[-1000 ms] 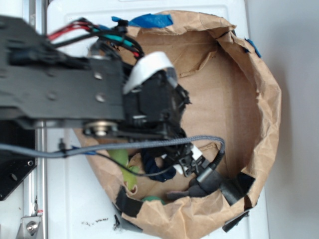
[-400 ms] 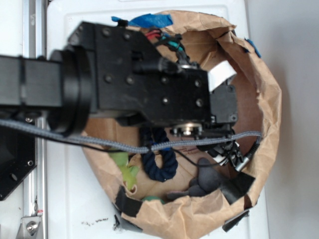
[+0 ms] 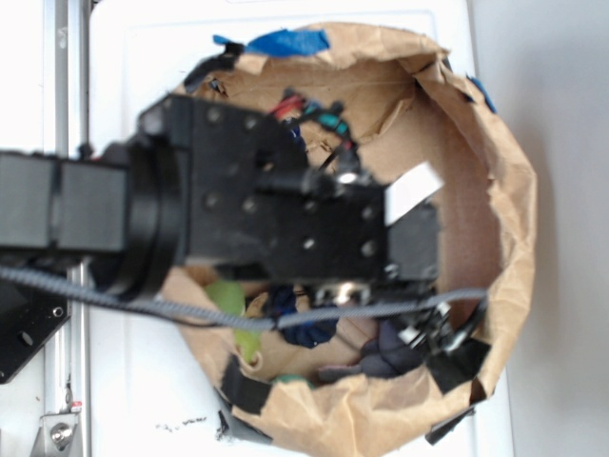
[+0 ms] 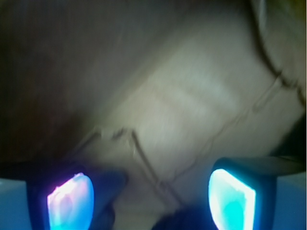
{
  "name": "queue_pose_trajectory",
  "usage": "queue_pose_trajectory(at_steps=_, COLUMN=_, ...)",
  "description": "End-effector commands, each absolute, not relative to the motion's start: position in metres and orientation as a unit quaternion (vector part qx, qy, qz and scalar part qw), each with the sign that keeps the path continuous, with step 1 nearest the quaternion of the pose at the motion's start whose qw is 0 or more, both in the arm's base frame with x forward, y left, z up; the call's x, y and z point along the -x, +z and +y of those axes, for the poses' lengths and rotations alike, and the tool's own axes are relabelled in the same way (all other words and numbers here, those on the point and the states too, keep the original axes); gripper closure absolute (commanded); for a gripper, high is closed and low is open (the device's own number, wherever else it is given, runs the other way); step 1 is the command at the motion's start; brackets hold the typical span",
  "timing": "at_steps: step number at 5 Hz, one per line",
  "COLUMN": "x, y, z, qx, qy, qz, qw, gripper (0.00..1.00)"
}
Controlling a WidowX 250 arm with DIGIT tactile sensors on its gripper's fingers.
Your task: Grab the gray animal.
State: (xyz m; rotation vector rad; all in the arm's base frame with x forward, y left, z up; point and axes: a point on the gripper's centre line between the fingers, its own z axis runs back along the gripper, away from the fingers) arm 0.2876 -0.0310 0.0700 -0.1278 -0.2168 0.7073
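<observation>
The gray animal (image 3: 388,350) lies in the near right part of the brown paper bag (image 3: 509,200), partly covered by my arm. In the exterior view my gripper (image 3: 425,327) hangs just above and right of it. From the wrist view, the gripper (image 4: 151,199) is open, its two glowing pads (image 4: 231,199) wide apart. A dark, blurred shape that may be the gray animal (image 4: 178,221) shows low between them, and another dark patch sits beside the left pad. Nothing is held.
A navy blue rope (image 3: 303,322) and a lime-green toy (image 3: 228,297) lie left of the animal inside the bag. The bag's crumpled wall rises close around the gripper. Blue tape (image 3: 285,40) marks the far rim. A metal rail (image 3: 65,86) runs along the left.
My arm has swung from the left to the bag's near right side and come down over the toys, now hiding part of the rope and part of the gray animal.
</observation>
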Motion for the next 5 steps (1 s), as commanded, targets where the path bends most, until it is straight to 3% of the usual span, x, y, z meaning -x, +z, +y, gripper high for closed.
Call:
queue_pose_trajectory(at_steps=1, x=-0.294, y=0.085, z=-0.045, qx=0.122, qy=0.324, qz=-0.111, qw=0.931, gripper=0.0)
queue_pose_trajectory(at_steps=4, x=-0.317, y=0.07, z=-0.064, qx=0.153, qy=0.312, qz=-0.119, qw=0.93, gripper=0.0)
queue_pose_trajectory(at_steps=5, x=-0.321, y=0.062, z=-0.072, qx=0.167, qy=0.299, qz=-0.1, qw=0.934, gripper=0.0)
